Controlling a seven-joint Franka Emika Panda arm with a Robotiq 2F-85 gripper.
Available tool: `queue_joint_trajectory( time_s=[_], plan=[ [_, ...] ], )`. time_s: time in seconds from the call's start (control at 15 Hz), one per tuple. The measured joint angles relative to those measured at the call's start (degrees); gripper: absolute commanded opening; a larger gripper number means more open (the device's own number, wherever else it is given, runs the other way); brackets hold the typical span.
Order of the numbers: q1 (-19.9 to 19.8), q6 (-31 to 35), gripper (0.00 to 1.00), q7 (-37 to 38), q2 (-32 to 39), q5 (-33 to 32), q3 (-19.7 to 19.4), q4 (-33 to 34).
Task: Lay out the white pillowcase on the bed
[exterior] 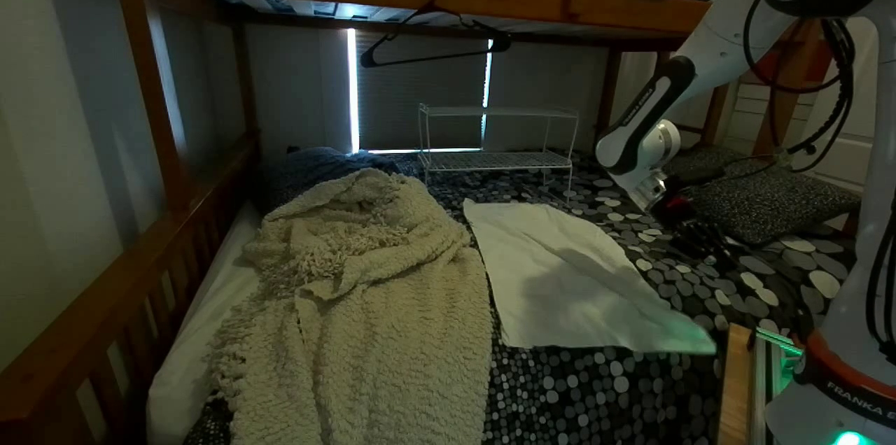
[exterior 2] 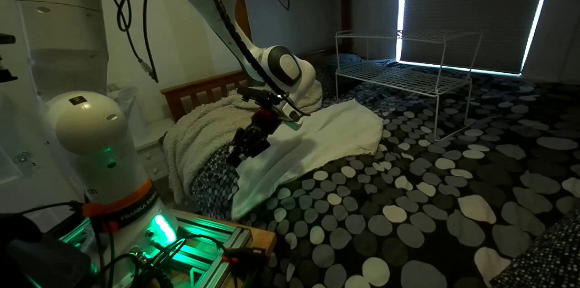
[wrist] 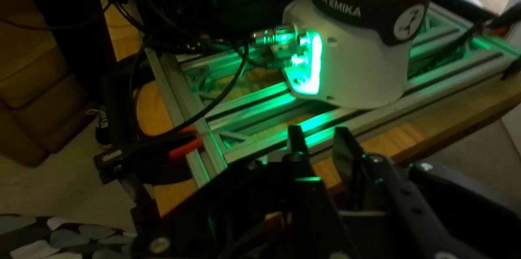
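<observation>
While the white pillowcase [exterior: 560, 277] lies spread on the bed [exterior: 581, 389], right of the middle in an exterior view, the jaws are a little apart.

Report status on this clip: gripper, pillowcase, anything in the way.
Gripper open, nothing in its grasp. White pillowcase spread on lower bunk, lightly wrinkled. Cream fringed blanket alongside; nothing seen lying on the pillowcase.

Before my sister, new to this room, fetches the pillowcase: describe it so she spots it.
Start at the lower level of the wooden bunk bed. Beside the cream blanket, one end toward the wire rack, lies the pillowcase. It is thin, plain white and spread nearly flat, whereas the blanket is thick, nubbly and rumpled.
</observation>
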Motion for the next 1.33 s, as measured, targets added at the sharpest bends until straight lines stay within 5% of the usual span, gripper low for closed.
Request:
queue_joint_trajectory(
  time_s=[0.4, 0.87, 1.33],
  plan=[
    [-0.06, 14.76, 0.99, 5.06, -0.57, 0.4, -0.5, 3.93],
    [-0.35, 29.64, 1.0, 6.65, -5.87, 3.9, -1.16, 5.63],
    [-0.35, 49.3, 1.0, 5.72, -8.04, 17.03, -0.93, 4.98]
  ],
)
